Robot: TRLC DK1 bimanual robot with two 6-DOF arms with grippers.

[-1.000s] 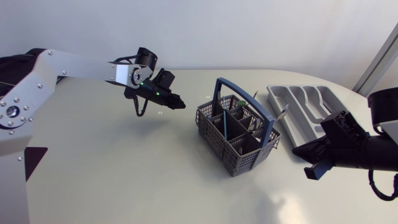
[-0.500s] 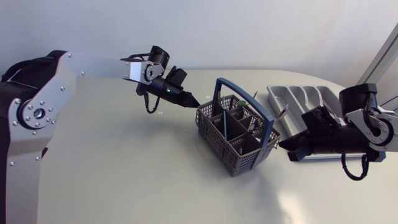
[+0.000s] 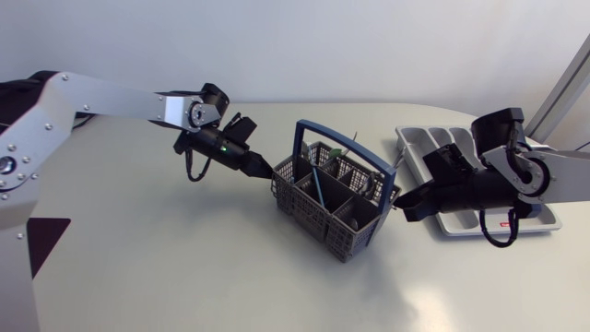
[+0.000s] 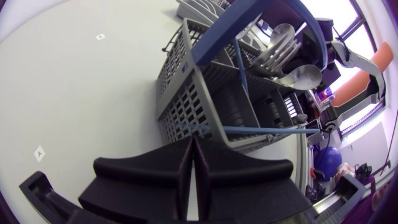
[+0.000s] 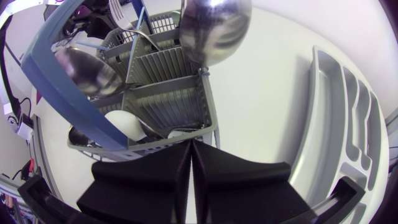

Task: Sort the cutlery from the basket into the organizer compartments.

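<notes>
The grey cutlery basket (image 3: 306, 198) with a blue handle (image 3: 304, 138) stands mid-table, holding spoons (image 4: 292, 74) and other cutlery. My left gripper (image 3: 264, 171) is shut and empty, its tip against the basket's left corner (image 4: 186, 106). From the other side my right gripper (image 3: 403, 210), also shut and empty, has its tip at the basket's right wall (image 5: 168, 99), under a large spoon bowl (image 5: 214, 28). The grey organizer (image 3: 433, 143) lies at the right, mostly hidden by my right arm; its compartments (image 5: 348, 124) look empty.
Open tabletop spreads left and in front of the basket. Small white markers (image 4: 40, 151) lie on the table near my left gripper. The table's rounded edge runs just behind the organizer.
The basket has slid left and turned a little. My right gripper came in from the right to its wall. My left gripper shifted left, keeping at the basket's corner.
</notes>
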